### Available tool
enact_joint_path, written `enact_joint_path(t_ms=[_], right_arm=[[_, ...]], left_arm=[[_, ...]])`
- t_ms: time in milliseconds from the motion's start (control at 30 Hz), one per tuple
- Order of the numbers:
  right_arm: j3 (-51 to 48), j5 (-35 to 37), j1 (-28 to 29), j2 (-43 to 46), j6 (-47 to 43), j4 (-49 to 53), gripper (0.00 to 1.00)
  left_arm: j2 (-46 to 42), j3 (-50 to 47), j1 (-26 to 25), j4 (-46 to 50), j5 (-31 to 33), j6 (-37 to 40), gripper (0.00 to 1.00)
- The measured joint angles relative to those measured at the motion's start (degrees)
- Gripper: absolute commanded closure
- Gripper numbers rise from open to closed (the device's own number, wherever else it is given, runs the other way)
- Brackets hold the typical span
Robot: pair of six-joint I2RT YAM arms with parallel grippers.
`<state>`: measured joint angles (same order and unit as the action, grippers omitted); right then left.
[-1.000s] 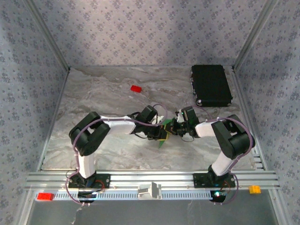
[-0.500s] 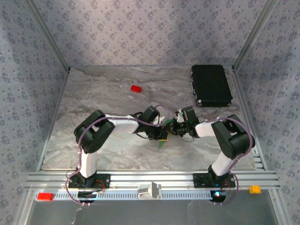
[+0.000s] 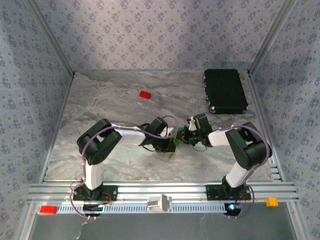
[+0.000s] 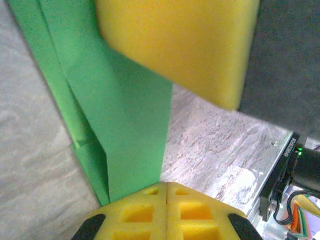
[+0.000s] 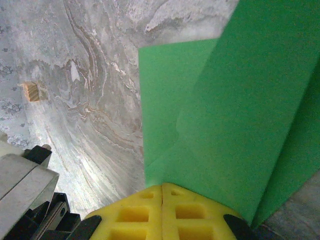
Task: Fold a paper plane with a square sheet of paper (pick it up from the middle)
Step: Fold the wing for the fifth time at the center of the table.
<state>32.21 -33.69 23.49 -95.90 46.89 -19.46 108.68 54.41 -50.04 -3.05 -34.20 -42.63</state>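
The green sheet of paper (image 3: 172, 149) rests on the middle of the table, folded into several long layers. Only the right gripper pinches it. My left gripper (image 3: 171, 144) is shut on nothing; in the left wrist view the paper (image 4: 132, 125) runs beneath the left one of the closed yellow pads (image 4: 135, 212). My right gripper (image 3: 181, 137) is shut on the sheet, and the paper (image 5: 230, 115) spreads up from its closed pads (image 5: 195, 212). The right gripper's yellow pad (image 4: 175, 45) presses the paper's upper part. Whether the folds make the paper plane's shape, I cannot tell.
A small red block (image 3: 145, 94) lies on the marble table (image 3: 100, 105) towards the back left. A black rectangular case (image 3: 225, 90) lies at the back right. Patterned walls close off three sides.
The left arm's elbow has swung a little to the right and its wrist has sunk lower. The right arm has stayed still. Only the right gripper has kept hold of the paper.
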Motion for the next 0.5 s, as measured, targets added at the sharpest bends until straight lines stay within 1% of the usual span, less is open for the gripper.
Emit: enact_joint_path(t_ms=[167, 500], right_arm=[[0.0, 0.0, 0.2, 0.0, 0.0, 0.0, 0.94], [0.0, 0.1, 0.2, 0.0, 0.0, 0.0, 0.93]], left_arm=[[-2.1, -2.1, -0.4, 0.5, 0.9, 0.3, 1.00], [-6.1, -4.1, -1.6, 8.4, 2.2, 4.2, 1.00]])
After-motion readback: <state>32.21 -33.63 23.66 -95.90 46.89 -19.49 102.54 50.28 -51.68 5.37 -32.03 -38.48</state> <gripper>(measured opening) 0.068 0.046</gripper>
